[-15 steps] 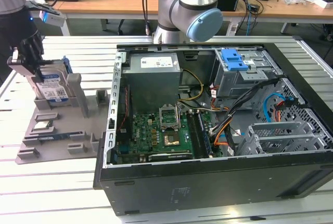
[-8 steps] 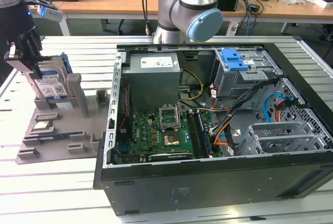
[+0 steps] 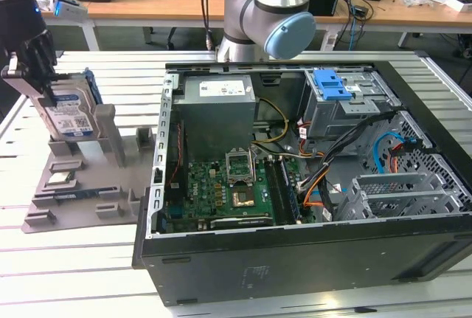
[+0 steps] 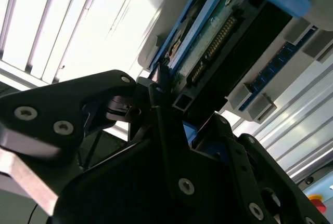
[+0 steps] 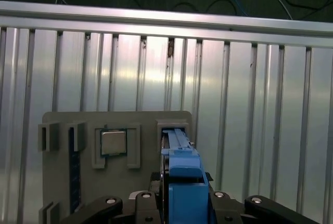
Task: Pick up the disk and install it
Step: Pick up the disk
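Tool (image 3: 44, 93) pinching the disk (image 3: 72, 115) by its upper edge, fingers (image 5: 141, 202) closed on either side of its blue frame in the first wrist view. Disk stands on edge in the grey holder (image 3: 110, 163) on the slatted surface (image 3: 74, 259). In the exterior view that's 9 o'clock from the open computer case (image 3: 295, 259).

Flat silver disk (image 3: 70, 115) (image 4: 218, 31) (image 5: 182, 182), white-and-blue label on one face, blue frame round the edges. Upright on edge, leaning a little, at a slot of the grey stand (image 3: 81, 200) at the exterior view's left. Seated or just lifted: unclear. Clamped at the upper edge by the gripper (image 3: 46, 93). Green board and connector pins on the other face.
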Tool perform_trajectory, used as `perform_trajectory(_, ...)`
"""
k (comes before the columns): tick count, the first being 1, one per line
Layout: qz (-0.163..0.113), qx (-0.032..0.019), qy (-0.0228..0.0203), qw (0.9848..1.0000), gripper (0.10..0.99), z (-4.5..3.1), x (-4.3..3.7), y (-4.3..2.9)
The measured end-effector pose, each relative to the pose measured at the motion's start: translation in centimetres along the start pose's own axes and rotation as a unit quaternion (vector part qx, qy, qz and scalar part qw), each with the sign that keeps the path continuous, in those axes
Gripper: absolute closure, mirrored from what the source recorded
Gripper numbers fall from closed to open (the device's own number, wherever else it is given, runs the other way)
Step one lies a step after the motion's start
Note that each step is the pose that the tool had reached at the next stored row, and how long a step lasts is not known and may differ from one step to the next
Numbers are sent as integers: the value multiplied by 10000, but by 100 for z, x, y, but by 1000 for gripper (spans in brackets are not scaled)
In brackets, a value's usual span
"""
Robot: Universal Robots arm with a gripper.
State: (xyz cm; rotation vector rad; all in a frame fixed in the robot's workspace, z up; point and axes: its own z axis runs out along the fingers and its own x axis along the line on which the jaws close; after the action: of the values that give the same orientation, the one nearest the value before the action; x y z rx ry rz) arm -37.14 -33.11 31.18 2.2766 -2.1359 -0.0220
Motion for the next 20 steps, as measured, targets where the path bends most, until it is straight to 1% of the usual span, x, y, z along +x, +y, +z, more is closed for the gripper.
perform_trajectory(5, 0, 0, 0, 10000, 718, -74, 0, 2)
perform_trajectory(8, 0, 0, 0, 10000, 718, -147, 0, 4)
perform_trajectory(20, 0, 0, 0, 10000, 718, -311, 1, 8)
